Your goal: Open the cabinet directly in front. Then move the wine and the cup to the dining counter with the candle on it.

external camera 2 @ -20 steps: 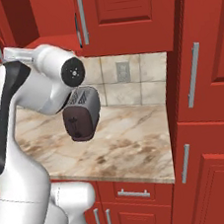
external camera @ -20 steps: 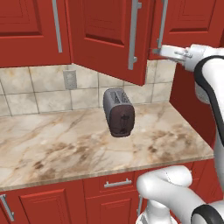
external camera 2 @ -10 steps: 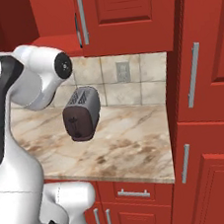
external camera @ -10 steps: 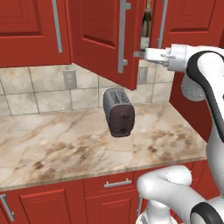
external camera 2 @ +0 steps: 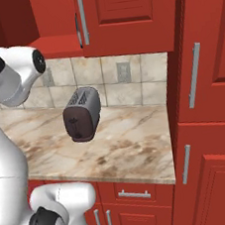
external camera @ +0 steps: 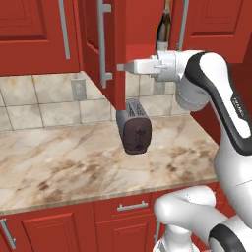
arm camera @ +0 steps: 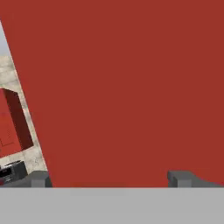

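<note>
The red upper cabinet's door (external camera: 112, 49) stands swung out toward me, its silver bar handle (external camera: 103, 44) facing left. My gripper (external camera: 121, 66) is open, its tips against the door's inner face near the lower edge. In the hand view that red inner face (arm camera: 131, 87) is very close, with the fingertips (arm camera: 183, 177) spread wide apart and nothing between them. Behind my wrist, the wine bottle (external camera: 164, 30) stands inside the cabinet, showing its gold-foiled neck and dark shoulder. The cup is hidden. The dining counter and the candle are out of view.
A dark toaster (external camera: 135, 126) (external camera 2: 81, 113) sits on the marbled worktop (external camera: 59, 167) below the open door. A neighbouring upper door (external camera 2: 122, 13) is closed. A tall red cabinet (external camera 2: 209, 112) bounds the worktop on the right. Low drawers (external camera: 128, 206) run under the worktop.
The cabinet door has swung further open to the left with my hand pressing behind it. The wine bottle has come into view inside. The toaster stayed put.
</note>
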